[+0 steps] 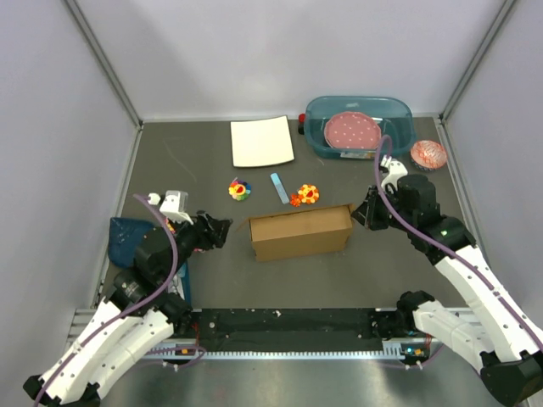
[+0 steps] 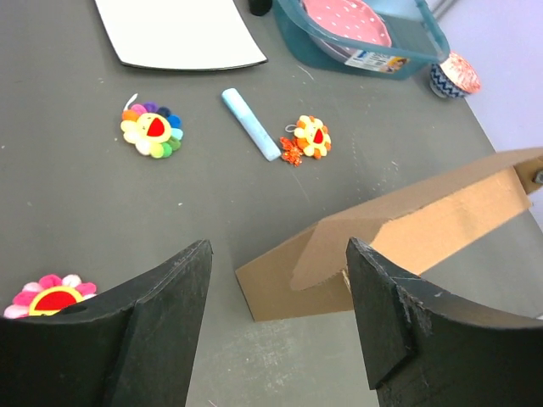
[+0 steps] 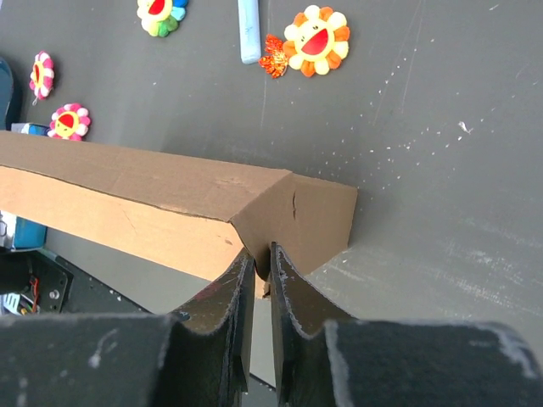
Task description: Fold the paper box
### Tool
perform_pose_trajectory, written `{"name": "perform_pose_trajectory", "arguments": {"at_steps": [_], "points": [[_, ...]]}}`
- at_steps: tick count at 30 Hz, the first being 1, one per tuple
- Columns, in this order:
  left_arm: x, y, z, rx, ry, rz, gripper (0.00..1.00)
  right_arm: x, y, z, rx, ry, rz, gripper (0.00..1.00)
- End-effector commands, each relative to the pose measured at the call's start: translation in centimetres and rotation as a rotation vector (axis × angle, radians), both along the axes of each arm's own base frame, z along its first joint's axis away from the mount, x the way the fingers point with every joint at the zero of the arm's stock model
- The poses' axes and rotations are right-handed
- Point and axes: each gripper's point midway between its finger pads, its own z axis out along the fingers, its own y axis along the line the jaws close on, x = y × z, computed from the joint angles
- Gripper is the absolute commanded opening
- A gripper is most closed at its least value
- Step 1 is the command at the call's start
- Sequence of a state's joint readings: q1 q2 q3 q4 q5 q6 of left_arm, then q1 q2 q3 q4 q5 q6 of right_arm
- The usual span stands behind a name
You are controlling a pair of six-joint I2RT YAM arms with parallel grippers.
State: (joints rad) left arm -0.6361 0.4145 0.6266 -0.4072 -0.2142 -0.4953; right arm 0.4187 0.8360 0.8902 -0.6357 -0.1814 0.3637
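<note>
Paper box (image 1: 301, 231) of plain brown corrugated cardboard, half-formed at mid-table between the arms; the right gripper (image 3: 257, 264) is clenched on the thin edge of its right end wall, apparently to steady that flap. The left gripper (image 2: 278, 248) hovers just beside the left end with jaws spread wide, touching nothing, probably ready to press there. No print shows on the cardboard; the sticker (image 2: 379, 59) on the teal tub (image 1: 316, 119) is too small to read.
</note>
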Motion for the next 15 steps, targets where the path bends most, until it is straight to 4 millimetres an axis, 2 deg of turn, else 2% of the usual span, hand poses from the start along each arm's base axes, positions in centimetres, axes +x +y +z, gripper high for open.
{"name": "perform_pose_trajectory", "arguments": {"at_steps": [1,6,10,15], "points": [[-1.2,-1.6,2.6,0.005,-0.121,-0.144,0.71,0.1,0.5,1.3,0.024,-0.017,0.006,0.11],[-1.7,-2.5,2.3,0.072,-0.172,-0.235,0.72,0.1,0.5,1.3,0.02,-0.015,0.008,0.11],[-1.7,-3.8,1.2,0.131,-0.16,-0.321,0.67,0.1,0.4,1.3,0.015,-0.017,0.008,0.11],[-1.1,-4.5,-0.3,0.186,-0.129,-0.354,0.61,0.1,0.4,1.4,0.015,-0.015,0.009,0.11]]}}
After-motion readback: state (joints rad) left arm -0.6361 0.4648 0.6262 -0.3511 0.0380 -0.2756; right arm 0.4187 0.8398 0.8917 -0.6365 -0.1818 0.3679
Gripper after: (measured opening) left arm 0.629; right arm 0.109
